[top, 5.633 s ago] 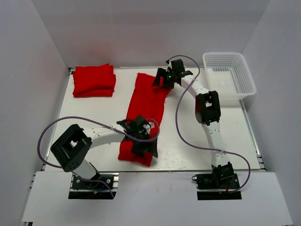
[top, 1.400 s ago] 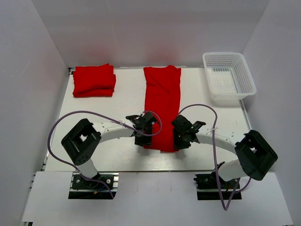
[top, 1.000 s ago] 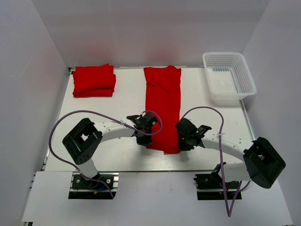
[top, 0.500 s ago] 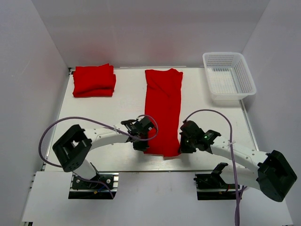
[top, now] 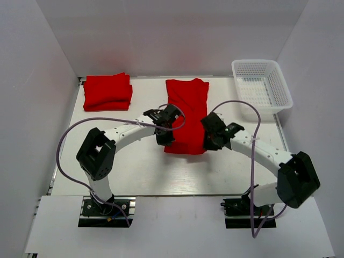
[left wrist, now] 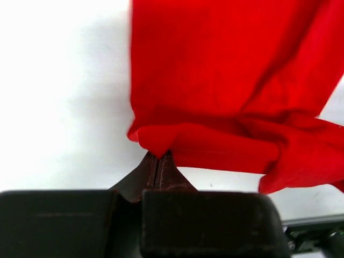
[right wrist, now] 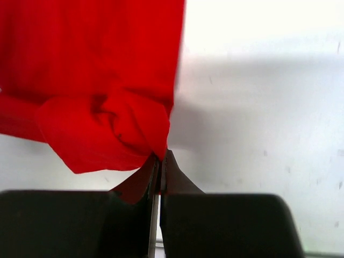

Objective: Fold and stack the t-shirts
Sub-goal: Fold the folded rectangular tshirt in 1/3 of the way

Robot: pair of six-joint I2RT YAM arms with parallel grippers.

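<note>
Quick pass, body only. The left arm (top: 126, 134) arcs from its base up and right, with the elbow block low on the left and the wrist out over mid-table. The left gripper (top: 164, 138) has its jaws pressed together, pinching a bunched corner of the red t-shirt (top: 187, 105). The right arm (top: 258, 153) mirrors it, with the elbow block low on the right and the forearm running up and left. The right gripper (top: 209, 142) is clamped tight on the opposite corner of the same cloth. The two grippers sit roughly level, apart, one at each side edge of it.
</note>
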